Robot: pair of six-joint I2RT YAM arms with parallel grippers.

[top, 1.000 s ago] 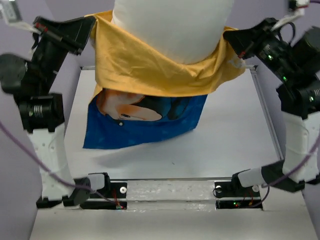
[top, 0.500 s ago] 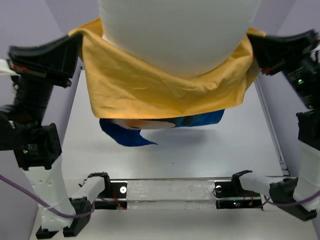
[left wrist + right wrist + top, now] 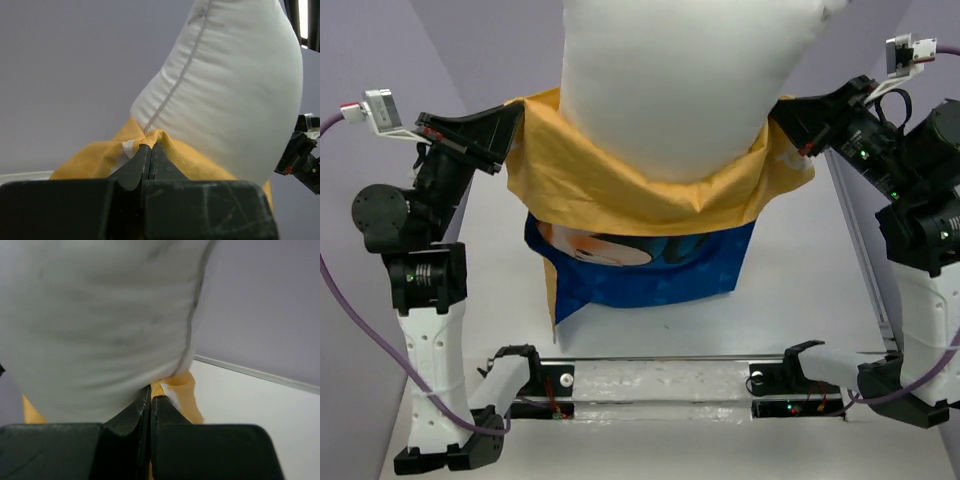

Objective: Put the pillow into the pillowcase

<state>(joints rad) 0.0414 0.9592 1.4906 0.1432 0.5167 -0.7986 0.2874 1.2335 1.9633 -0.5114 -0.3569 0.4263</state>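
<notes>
Above middle of surface (image 3: 800, 300), held aloft: pillow (image 3: 670, 90) stands on end, long axis vertical, top running out of overhead view, bottom sunk in mouth of pillowcase (image 3: 620, 195). Pillowcase hangs mouth-up, long axis vertical too. Yellow rim bunched round pillow, blue cartoon side drooping below, facing arm bases. Hem near surface, contact unclear. At rim's left, left hand (image 3: 149, 148) clamped tight on yellow cloth beside pillow seam. At rim's right, right hand (image 3: 150, 391) likewise pinching yellow cloth, pillow bulging over fingers.

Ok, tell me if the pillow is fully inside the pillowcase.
No, most of the pillow sticks out above the yellow rim of the pillowcase.
</notes>
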